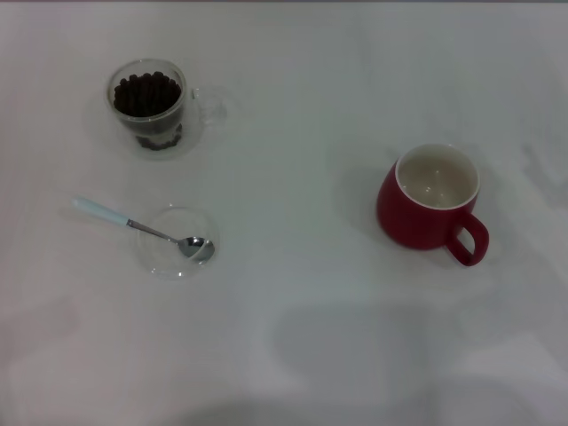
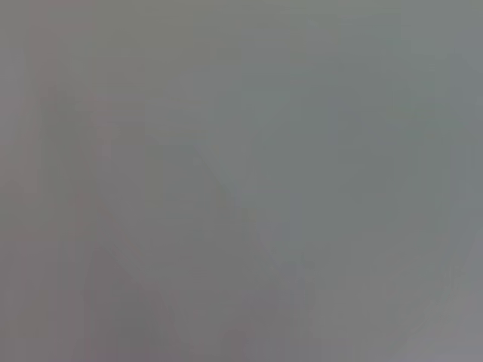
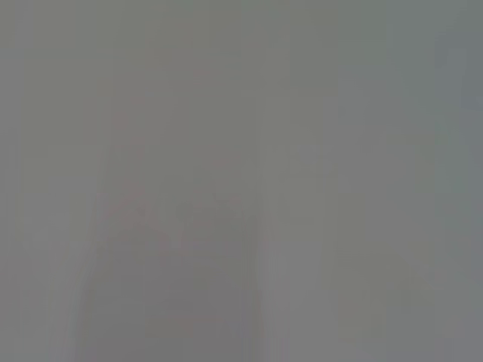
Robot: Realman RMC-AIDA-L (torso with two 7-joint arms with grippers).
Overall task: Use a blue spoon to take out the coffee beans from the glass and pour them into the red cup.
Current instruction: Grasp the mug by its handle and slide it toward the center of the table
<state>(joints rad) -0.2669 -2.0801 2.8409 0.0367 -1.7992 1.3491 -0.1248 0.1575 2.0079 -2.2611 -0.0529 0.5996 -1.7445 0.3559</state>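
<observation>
In the head view the glass (image 1: pixel 149 106) stands at the far left, filled with dark coffee beans (image 1: pixel 146 93), its small clear handle pointing right. The blue spoon (image 1: pixel 142 226) lies nearer, its metal bowl resting in a flat clear round dish (image 1: pixel 177 244) and its pale blue handle pointing left over the rim. The red cup (image 1: pixel 432 206) stands at the right, white inside and empty, its loop handle toward the near right. Neither gripper shows in any view. Both wrist views show only plain grey.
A white table (image 1: pixel 293 337) carries everything. The glass, the dish and the red cup stand well apart from each other.
</observation>
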